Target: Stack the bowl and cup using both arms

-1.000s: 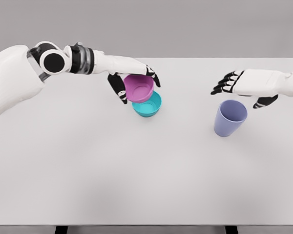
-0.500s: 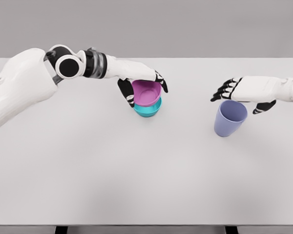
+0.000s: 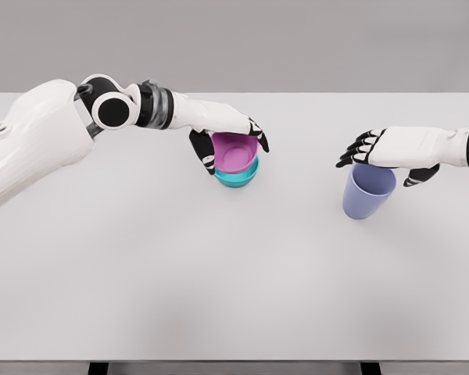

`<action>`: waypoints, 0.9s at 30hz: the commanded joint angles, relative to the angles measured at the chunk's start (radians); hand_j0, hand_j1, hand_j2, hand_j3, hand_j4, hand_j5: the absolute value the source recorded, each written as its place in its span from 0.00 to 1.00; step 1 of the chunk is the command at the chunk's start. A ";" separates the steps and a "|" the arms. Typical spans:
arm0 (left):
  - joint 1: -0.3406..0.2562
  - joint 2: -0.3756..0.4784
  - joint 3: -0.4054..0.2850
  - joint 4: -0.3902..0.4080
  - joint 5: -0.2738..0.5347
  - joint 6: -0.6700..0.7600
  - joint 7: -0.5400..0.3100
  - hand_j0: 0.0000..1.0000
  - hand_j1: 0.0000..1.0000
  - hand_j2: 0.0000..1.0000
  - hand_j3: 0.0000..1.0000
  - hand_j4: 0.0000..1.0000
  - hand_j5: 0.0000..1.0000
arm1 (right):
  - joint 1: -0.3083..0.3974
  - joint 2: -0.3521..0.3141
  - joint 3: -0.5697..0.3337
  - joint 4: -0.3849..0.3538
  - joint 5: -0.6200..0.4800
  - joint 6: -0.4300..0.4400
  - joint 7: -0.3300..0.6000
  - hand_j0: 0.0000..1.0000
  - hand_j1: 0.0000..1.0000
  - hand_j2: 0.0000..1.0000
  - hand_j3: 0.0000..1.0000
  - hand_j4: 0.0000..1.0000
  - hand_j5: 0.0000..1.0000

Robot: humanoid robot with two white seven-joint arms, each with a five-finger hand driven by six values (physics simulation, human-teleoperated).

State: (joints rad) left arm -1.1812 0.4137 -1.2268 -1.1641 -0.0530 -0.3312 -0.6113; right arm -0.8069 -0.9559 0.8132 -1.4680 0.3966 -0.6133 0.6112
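Note:
A magenta bowl [image 3: 234,151] sits nested in a teal bowl [image 3: 236,177] on the white table [image 3: 219,273], midway between left and right, toward the far edge. My left hand [image 3: 230,142] is shut on the magenta bowl, thumb on its left side and fingers over its far rim. A lavender cup [image 3: 367,190] stands upright on the right. My right hand [image 3: 379,152] hovers just over the cup's far rim with fingers spread, thumb to the right of the cup, holding nothing.
The table's near edge [image 3: 234,360] runs along the bottom, with two dark legs below it. The far edge lies behind both hands.
My left hand has carried the magenta bowl right and down into the teal bowl. My right hand has lowered from above the cup to its rim.

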 commanded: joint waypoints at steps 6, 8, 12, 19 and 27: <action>0.011 -0.004 0.000 0.001 -0.005 0.003 0.000 0.81 0.81 0.81 0.81 0.81 0.81 | -0.003 -0.001 0.000 -0.008 -0.004 0.002 0.000 1.00 1.00 1.00 1.00 1.00 1.00; 0.015 -0.009 0.001 0.003 -0.007 0.003 0.000 0.81 0.81 0.81 0.81 0.81 0.81 | -0.005 -0.001 0.000 -0.008 -0.004 0.002 0.000 1.00 1.00 1.00 1.00 1.00 1.00; 0.015 -0.010 0.001 0.003 -0.007 0.003 0.000 0.82 0.82 0.82 0.82 0.82 0.82 | -0.005 -0.003 0.000 -0.008 -0.004 0.002 0.000 1.00 1.00 1.00 1.00 1.00 1.00; 0.017 -0.009 0.001 0.006 -0.007 0.003 0.000 0.84 0.84 0.84 0.84 0.84 0.84 | -0.006 -0.003 0.000 -0.008 -0.004 0.002 0.000 1.00 1.00 1.00 1.00 1.00 1.00; 0.015 -0.013 0.003 0.018 -0.007 0.003 0.000 0.84 0.84 0.84 0.84 0.84 0.84 | -0.006 -0.001 0.000 -0.008 -0.004 0.002 0.000 1.00 1.00 1.00 1.00 1.00 1.00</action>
State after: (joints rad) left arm -1.1658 0.4016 -1.2260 -1.1512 -0.0637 -0.3296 -0.6112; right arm -0.8130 -0.9565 0.8137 -1.4756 0.3967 -0.6133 0.6112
